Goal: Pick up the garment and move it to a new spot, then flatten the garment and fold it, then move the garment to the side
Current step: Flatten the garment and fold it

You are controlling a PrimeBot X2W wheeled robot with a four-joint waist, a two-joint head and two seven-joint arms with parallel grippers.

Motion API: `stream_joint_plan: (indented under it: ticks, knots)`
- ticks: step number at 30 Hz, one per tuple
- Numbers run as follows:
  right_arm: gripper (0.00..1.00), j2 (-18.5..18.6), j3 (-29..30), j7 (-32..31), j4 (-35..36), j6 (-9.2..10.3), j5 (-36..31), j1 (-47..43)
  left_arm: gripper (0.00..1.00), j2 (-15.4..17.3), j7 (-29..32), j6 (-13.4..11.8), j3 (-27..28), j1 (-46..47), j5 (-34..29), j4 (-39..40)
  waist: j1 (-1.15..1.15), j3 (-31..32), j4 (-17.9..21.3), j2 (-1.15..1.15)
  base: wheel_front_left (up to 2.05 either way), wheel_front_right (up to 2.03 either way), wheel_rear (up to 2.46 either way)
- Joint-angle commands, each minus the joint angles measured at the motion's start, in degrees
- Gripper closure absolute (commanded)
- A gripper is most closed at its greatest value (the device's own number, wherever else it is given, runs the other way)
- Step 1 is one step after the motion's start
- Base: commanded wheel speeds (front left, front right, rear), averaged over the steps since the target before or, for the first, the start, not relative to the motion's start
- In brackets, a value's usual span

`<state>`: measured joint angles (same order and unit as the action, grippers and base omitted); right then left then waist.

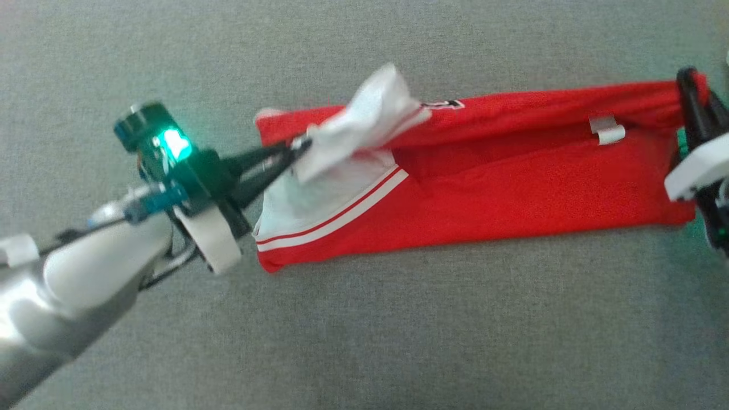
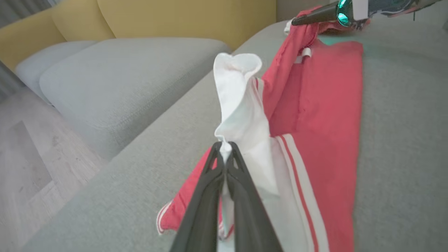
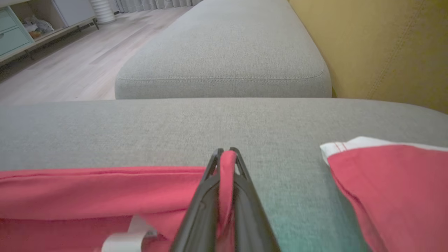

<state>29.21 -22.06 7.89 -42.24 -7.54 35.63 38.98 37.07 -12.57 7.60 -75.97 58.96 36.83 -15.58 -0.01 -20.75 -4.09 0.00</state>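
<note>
The garment (image 1: 512, 188) is red; the section between the dark fingers (image 2: 203, 203) of the left gripper (image 2: 225, 146) is white. Just beside those fingers run red-and-white stripes (image 2: 297, 168). The cushion (image 1: 364, 341) under them is plain grey weave; the sofa back (image 2: 175, 17) beyond is mustard yellow.

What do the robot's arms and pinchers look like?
The left arm is smooth, silvery white, with thin dark cables by the wrist. Its wrist has a round black cap, a glowing green light and a white ring. Both the left gripper and right gripper have two long, thin black fingers.
</note>
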Motion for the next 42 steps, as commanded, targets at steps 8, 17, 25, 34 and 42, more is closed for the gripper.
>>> stream_joint_plan:
  ticks: [8, 17, 25, 34, 42]
  knots:
    - [1.0, 0.19, 4.16, -2.75, 6.9, 0.05, -3.22, -7.78, 1.0, 1.89, 0.12, -0.11, 2.61, -3.82, -1.34, 0.07, 0.01, -0.24, 1.02, 0.0, 0.0, 0.0, 0.0]
    - [0.0, -3.08, 10.01, -2.86, 9.98, 0.05, -4.84, -11.76, 0.0, -3.2, -1.93, -3.63, 5.25, -8.32, 1.59, -6.2, 0.01, 0.77, 1.14, 0.0, 0.0, 0.0, 0.0]
    - [0.0, -7.97, 18.86, -0.61, 15.0, 0.05, -5.35, -23.4, 0.0, -8.16, -2.4, -17.83, 22.89, -24.48, 0.7, 0.46, 0.01, 5.42, -0.6, 0.0, 0.0, 0.0, 0.0]
    - [0.0, -11.42, 26.62, -3.33, 17.84, 0.05, -5.56, -27.19, 0.0, -18.31, -2.42, -23.35, 42.52, -45.79, -10.96, 11.6, 0.01, 9.66, -5.79, 0.0, 0.0, 0.0, 0.0]
    - [0.0, -8.87, 32.4, -5.81, 10.99, 0.05, -11.24, -19.02, 0.0, -25.27, -2.42, -18.03, 48.29, -52.94, -18.9, 13.51, 0.01, 10.72, -10.84, 0.0, 0.0, 0.0, 0.0]
